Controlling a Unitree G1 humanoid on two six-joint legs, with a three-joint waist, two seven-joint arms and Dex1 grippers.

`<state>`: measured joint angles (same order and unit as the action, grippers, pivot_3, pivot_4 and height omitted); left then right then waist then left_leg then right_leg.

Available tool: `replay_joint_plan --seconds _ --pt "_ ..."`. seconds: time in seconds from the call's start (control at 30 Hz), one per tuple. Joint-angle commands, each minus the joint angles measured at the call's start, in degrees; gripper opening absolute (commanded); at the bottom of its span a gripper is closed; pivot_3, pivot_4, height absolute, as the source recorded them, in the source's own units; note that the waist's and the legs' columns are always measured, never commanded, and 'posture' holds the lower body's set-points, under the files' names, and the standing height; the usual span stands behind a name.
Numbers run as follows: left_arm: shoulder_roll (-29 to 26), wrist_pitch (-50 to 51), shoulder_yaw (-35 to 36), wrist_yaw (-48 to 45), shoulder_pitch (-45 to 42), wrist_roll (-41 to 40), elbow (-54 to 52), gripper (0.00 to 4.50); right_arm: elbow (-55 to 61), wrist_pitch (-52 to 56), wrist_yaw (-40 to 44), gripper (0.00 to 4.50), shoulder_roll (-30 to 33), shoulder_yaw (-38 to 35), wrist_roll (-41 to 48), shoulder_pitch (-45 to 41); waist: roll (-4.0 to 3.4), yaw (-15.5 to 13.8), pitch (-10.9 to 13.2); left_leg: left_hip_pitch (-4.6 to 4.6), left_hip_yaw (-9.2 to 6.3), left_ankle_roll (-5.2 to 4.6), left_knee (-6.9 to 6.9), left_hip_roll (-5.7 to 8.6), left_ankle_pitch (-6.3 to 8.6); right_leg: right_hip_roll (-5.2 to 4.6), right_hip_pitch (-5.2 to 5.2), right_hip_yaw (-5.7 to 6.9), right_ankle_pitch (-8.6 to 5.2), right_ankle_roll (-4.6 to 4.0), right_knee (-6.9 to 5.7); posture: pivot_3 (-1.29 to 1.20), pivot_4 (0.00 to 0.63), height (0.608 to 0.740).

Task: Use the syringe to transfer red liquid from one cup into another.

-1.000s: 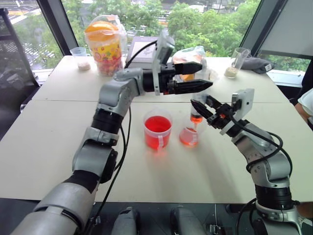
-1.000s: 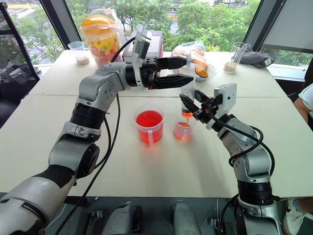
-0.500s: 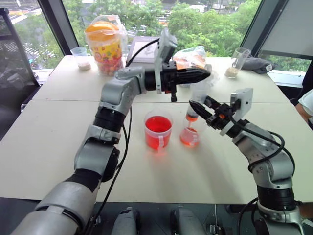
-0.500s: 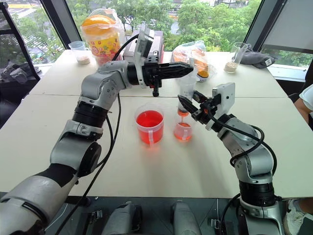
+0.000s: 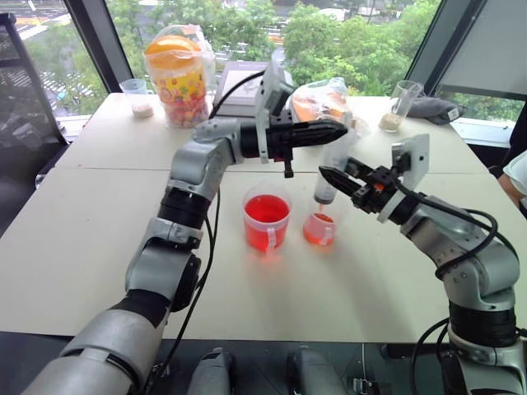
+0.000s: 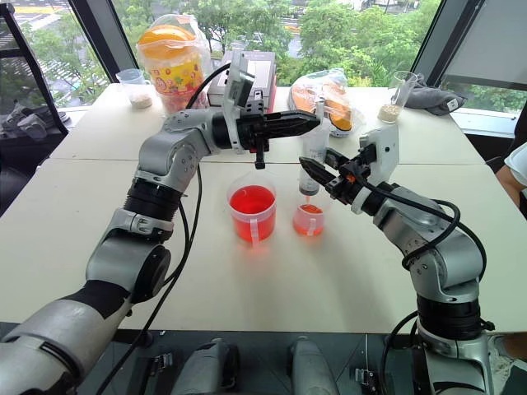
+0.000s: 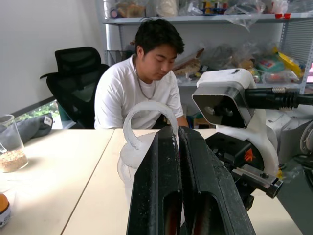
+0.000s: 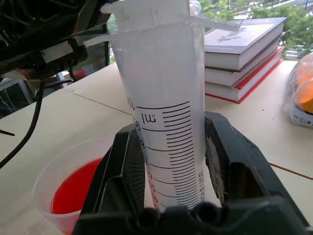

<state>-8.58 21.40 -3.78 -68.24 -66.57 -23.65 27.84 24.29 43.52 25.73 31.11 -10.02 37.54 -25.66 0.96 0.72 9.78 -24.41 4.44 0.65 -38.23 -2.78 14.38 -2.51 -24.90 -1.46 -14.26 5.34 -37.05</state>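
Right gripper (image 6: 317, 174), jaws clamped on the upright syringe (image 6: 313, 156) barrel above the smaller cup (image 6: 308, 219); left gripper (image 6: 306, 123), reaching level across the worktop (image 6: 74, 239), jaws pressed together at the plunger top.

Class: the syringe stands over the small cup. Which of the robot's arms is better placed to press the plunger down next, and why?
Left. Its shut pincer sits at the plunger top of the syringe, while the right pincer is clamped on the barrel, over the small cup.
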Motion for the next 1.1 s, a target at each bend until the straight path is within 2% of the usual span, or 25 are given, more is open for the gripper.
replay_joint_plan --seconds 0.03,0.17,0.27,0.5,0.53,0.77,0.93,1.03,1.1 --pt "1.0 2.1 -5.3 -1.3 3.3 3.0 1.1 0.1 7.6 -3.0 -0.7 1.37 1.0 -6.4 4.9 -6.4 0.0 0.0 0.0 0.0 0.0 0.0 0.0 0.0 0.0 0.0 0.0 0.0 0.0 0.0 0.0 0.0 0.15 0.74" --pt "1.2 6.0 -2.4 0.3 2.7 -0.2 -1.1 0.1 7.5 -1.8 -0.7 1.37 2.1 -6.4 5.8 -5.5 0.0 0.0 0.0 -0.01 0.01 0.0 0.0 0.0 0.0 -0.02 0.0 0.0 0.0 0.0 0.0 0.0 0.15 0.74" --pt "0.3 9.7 0.7 1.8 1.1 -2.9 -3.2 0.93 7.6 -1.3 -0.6 1.37 2.0 -5.2 5.4 -4.2 0.19 0.1 0.1 -0.05 -0.07 0.0 -0.01 -0.02 0.0 0.01 -0.01 0.05 0.0 0.0 0.0 0.0 0.15 0.74" --pt "-5.9 14.4 6.1 3.7 -0.1 -6.9 -8.9 4.31 7.8 -1.8 -0.2 1.37 1.9 -2.7 3.9 -2.0 0.1 0.3 0.0 -0.01 -0.06 -0.01 0.02 -0.04 0.0 0.05 -0.03 0.02 0.0 0.0 -0.03 0.0 0.15 0.74" --pt "-6.9 14.7 6.5 3.9 0.0 -7.1 -9.5 4.42 7.8 -1.8 -0.2 1.37 1.9 -2.7 4.0 -1.9 0.1 0.3 0.0 -0.01 -0.06 0.0 0.02 -0.04 0.0 0.05 -0.02 0.02 0.0 0.0 -0.03 0.0 0.15 0.74" --pt "-14.0 17.4 9.6 5.1 3.6 -9.2 -13.3 4.42 7.5 -1.3 0.1 1.37 2.6 -2.9 4.5 -1.8 0.1 0.0 0.0 -0.02 -0.03 0.0 0.0 -0.01 0.0 -0.02 -0.01 0.02 0.0 0.0 -0.01 0.0 0.15 0.74" --pt "-17.1 19.4 9.9 6.7 8.6 -9.8 -17.5 4.42 6.2 0.0 -0.1 1.37 4.1 -3.1 3.9 -2.4 0.1 0.0 0.0 -0.02 -0.02 0.0 -0.01 -0.02 0.0 -0.03 -0.01 0.03 0.0 0.0 -0.03 0.0 0.15 0.74" --pt "-18.6 20.9 10.4 7.8 11.8 -10.7 -20.7 4.42 3.4 3.0 -1.7 1.37 5.4 -5.1 5.7 -6.1 0.1 0.1 0.0 -0.02 -0.01 0.0 -0.01 -0.02 0.0 -0.04 -0.01 0.03 0.0 0.0 -0.03 0.0 0.15 0.74" --pt "-20.1 21.6 10.6 8.3 14.2 -11.1 -22.9 4.42 -0.9 8.3 -5.2 1.37 6.4 -8.2 8.8 -11.9 0.09 0.2 0.0 -0.01 0.01 0.0 -0.02 -0.02 0.0 -0.06 -0.01 0.01 0.01 0.0 -0.05 0.0 0.15 0.74"
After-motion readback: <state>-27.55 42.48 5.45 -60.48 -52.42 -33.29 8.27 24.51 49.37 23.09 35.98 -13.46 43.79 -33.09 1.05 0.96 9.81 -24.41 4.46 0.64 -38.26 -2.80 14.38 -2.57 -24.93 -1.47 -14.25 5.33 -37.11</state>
